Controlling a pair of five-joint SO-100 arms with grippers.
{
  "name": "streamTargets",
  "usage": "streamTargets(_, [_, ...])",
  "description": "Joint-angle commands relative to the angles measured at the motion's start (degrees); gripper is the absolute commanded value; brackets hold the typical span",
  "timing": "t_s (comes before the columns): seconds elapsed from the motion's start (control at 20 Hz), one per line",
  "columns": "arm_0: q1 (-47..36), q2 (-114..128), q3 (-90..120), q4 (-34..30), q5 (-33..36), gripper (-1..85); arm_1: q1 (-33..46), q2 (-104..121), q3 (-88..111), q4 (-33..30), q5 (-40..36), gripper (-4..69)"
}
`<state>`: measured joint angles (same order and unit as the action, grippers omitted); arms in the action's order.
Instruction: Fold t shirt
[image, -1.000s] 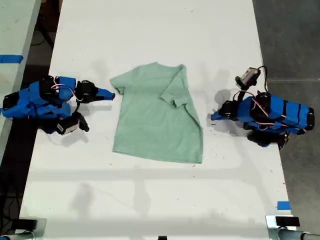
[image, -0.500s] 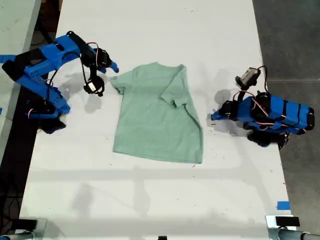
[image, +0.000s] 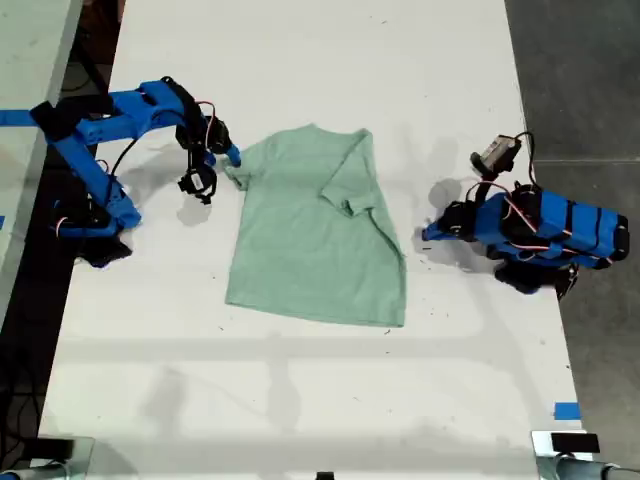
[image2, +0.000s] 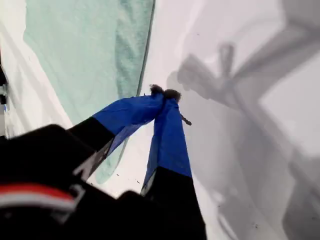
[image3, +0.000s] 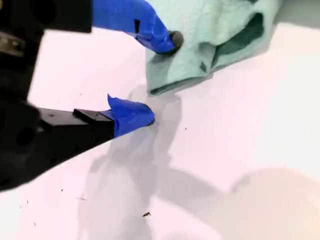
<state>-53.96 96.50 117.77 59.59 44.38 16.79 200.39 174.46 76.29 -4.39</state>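
On the white table (image: 300, 400), the pale mint-green t shirt (image: 315, 228) lies flat at the centre with 1 sleeve folded across its body. My first gripper (image2: 163, 95), on the exterior view's right, rests low beside the shirt's edge, its 2 blue jaws pressed together on nothing. My second gripper (image3: 159, 79), on the exterior view's left, has its jaws spread, 1 tip over the shirt's sleeve (image3: 212, 45), the other over bare table.
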Motion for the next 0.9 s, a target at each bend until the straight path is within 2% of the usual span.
streamTargets(0.0, [1.5,-2.5,-3.5,-0.2,-2.0,17.1,-0.3,0.7,2.5,-0.4,-0.2,-1.1])
streamTargets(0.1, [0.9,-12.7,-7.8,2.6,-2.8,14.2,-0.3,0.7,2.5,-0.4,-0.2,-1.1])
streamTargets(0.15, [0.5,-17.6,-11.0,4.8,-2.8,2.6,-0.3,0.7,2.5,-0.4,-0.2,-1.1])
streamTargets(0.2, [0.4,-19.6,-13.3,6.8,-3.5,0.0,-0.3,0.7,2.5,-0.4,-0.2,-1.1])
streamTargets(0.4, [1.6,-9.8,-15.6,11.1,-6.2,0.0,-0.4,0.7,2.5,-0.4,-0.2,-1.1])
streamTargets(0.55, [5.1,-3.3,-24.3,17.6,-7.0,0.0,-0.4,0.7,2.5,-0.4,-0.2,-1.1])
streamTargets(0.7, [11.9,-3.8,-34.9,20.9,-7.7,0.0,-0.3,0.7,2.5,-0.4,-0.2,-1.1])
streamTargets(0.85, [20.2,-11.2,-47.4,21.4,-12.0,0.0,-0.3,0.7,2.5,-0.4,-0.2,-1.1])
